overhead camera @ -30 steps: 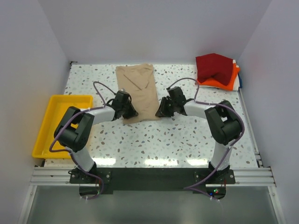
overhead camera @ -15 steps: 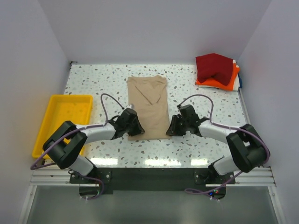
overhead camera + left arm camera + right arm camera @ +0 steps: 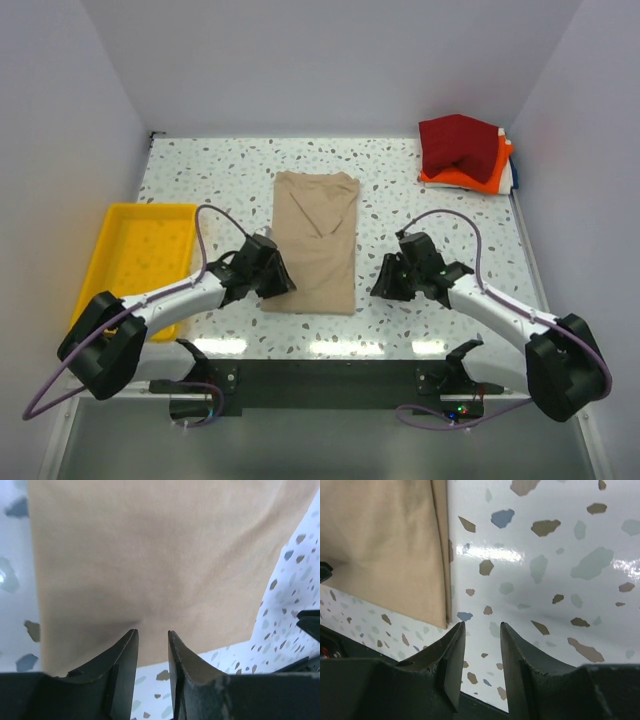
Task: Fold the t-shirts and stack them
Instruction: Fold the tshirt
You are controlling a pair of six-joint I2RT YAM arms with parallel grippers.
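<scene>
The tan t-shirt (image 3: 317, 240) lies flat in a long folded strip at the table's middle, its near hem close to the front edge. My left gripper (image 3: 279, 287) is at the strip's near left corner; in the left wrist view its jaws (image 3: 152, 632) stand slightly apart just over the tan cloth (image 3: 150, 555), holding nothing. My right gripper (image 3: 384, 287) is a little to the right of the near right corner; in the right wrist view it (image 3: 482, 625) is open over bare table beside the folded edge (image 3: 385, 545). The dark red t-shirt (image 3: 458, 143) lies on the orange t-shirt (image 3: 472, 180) at the back right.
A yellow plastic tray (image 3: 122, 250) sits at the left edge of the table. White walls close in the left, back and right sides. The arms' black base rail (image 3: 320, 378) runs along the near edge.
Both grippers drew the tan t-shirt toward the near edge and slightly right, straightening it. The right gripper now sits off the cloth, over bare table.
</scene>
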